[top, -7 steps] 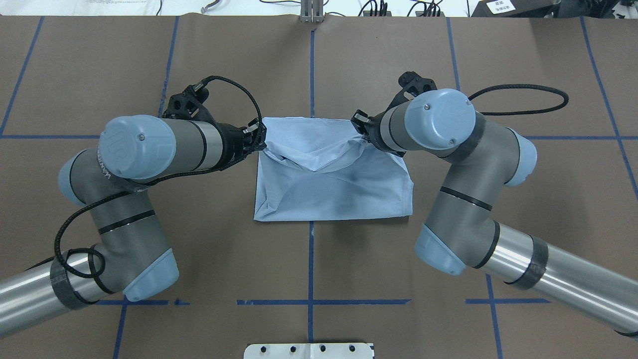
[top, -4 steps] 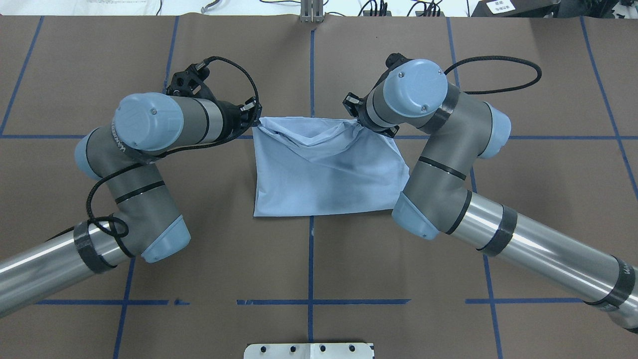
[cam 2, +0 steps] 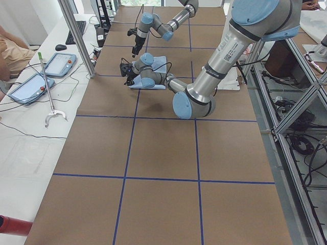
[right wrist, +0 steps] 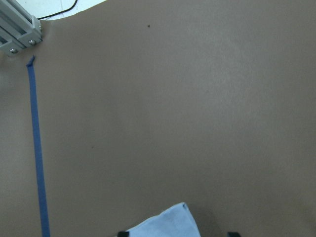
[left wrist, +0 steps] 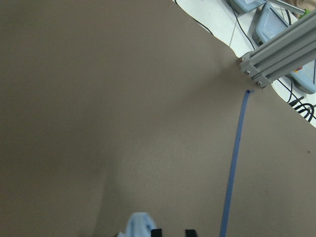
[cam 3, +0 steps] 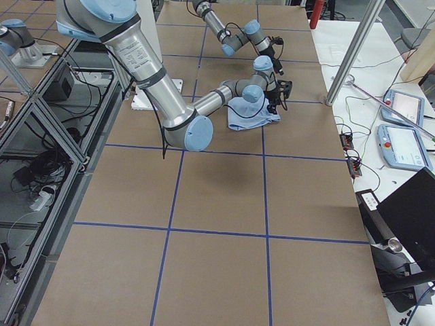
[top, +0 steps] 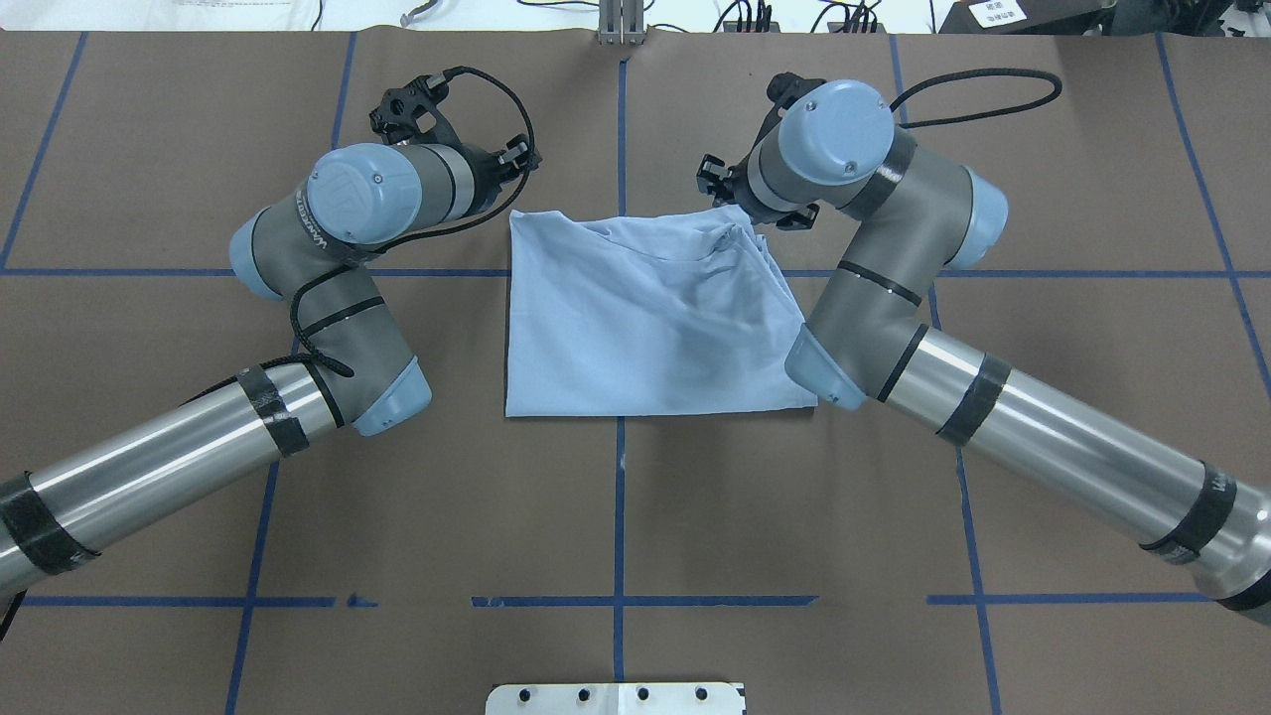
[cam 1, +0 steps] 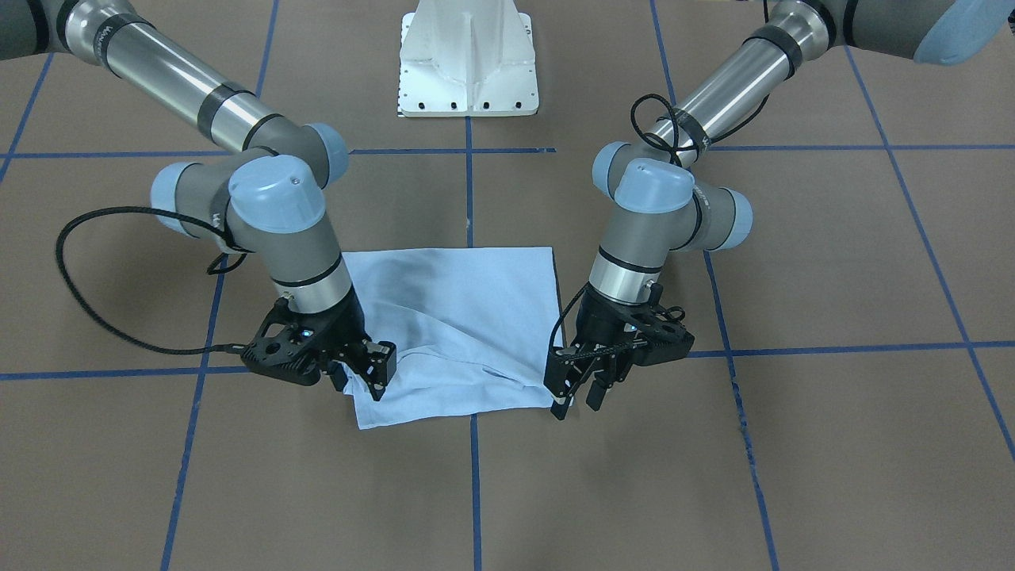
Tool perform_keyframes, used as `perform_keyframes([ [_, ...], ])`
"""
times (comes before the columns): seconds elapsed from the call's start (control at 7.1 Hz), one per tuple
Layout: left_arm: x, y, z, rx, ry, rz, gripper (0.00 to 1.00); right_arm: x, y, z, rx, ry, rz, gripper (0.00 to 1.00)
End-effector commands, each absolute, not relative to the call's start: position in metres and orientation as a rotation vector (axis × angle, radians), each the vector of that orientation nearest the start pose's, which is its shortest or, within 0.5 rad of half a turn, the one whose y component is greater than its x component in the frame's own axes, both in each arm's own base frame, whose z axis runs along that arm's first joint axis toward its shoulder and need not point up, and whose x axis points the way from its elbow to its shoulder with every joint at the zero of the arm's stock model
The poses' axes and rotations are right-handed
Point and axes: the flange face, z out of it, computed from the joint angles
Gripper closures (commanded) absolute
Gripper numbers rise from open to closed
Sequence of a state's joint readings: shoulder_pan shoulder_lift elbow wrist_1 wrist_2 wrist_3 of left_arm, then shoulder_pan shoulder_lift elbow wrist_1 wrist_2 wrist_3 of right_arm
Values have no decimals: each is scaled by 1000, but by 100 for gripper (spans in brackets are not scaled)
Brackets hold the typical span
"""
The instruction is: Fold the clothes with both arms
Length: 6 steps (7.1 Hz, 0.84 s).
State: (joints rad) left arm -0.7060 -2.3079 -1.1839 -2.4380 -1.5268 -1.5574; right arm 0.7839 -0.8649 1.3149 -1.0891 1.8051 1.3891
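At the desk's (top: 179, 417) far edge: left end effector (cam 1: 576, 403) wide, empty; right end effector (cam 1: 361, 381) wide astride T-shirt (top: 635, 328) corner. Retreat may snag it.

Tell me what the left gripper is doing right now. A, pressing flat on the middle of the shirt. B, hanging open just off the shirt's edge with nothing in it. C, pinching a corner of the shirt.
B: the left gripper hangs open beside a corner of the shirt, and its wrist view shows the blue fabric off to one side, not in its grip.
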Motion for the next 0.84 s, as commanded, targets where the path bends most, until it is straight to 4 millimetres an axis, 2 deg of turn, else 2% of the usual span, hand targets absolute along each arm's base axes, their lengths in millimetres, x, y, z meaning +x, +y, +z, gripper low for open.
perform_keyframes([
  [0.0,480,-606,297,481,1153,-595,0,-425,-637,311,252,-930,397,0],
  [0.14,450,-597,312,507,1131,-434,0,-386,-644,340,237,-920,333,0],
  [0.28,407,-592,333,579,1081,-317,0,-332,-650,373,256,-909,209,0],
  [0.42,361,-594,364,594,1035,-188,0,-267,-646,422,275,-870,123,0],
  [0.56,309,-600,399,588,995,-61,0,-207,-636,478,273,-837,24,0],
  [0.7,242,-603,443,593,940,32,0,-141,-620,533,254,-832,-58,0],
])
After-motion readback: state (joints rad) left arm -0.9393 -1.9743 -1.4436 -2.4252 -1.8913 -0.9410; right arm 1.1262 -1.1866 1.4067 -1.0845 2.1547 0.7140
